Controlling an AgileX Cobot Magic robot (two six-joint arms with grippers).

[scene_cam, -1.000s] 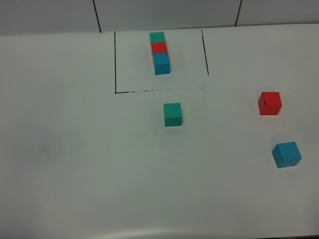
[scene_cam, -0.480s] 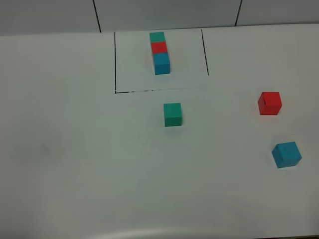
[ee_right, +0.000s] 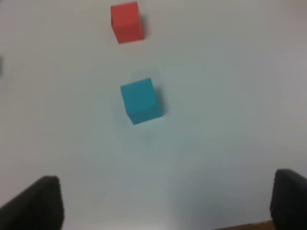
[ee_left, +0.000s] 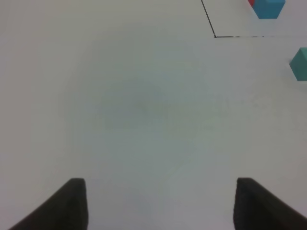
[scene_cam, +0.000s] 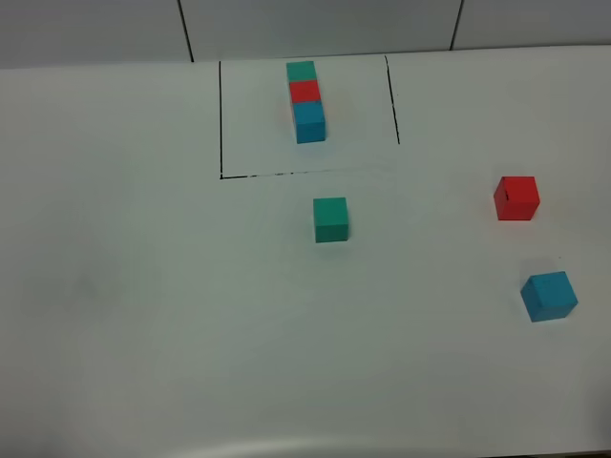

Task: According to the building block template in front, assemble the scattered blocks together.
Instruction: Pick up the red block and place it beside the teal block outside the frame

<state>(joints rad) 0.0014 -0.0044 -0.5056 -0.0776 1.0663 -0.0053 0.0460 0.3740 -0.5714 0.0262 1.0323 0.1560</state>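
My right claw [ee_right: 164, 203] hangs over the white bench [ee_right: 230, 72], its two dark fingers [ee_right: 41, 203] spread wide apart. Ahead of it sits a blue cube [ee_right: 140, 100]; farther on, apart from it, a red cube [ee_right: 127, 21].

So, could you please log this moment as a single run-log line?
template: green-red-blue row; green cube: loose, near template; red cube, blue cube: apart, right side; left pincer: open, empty; right pincer: open, empty
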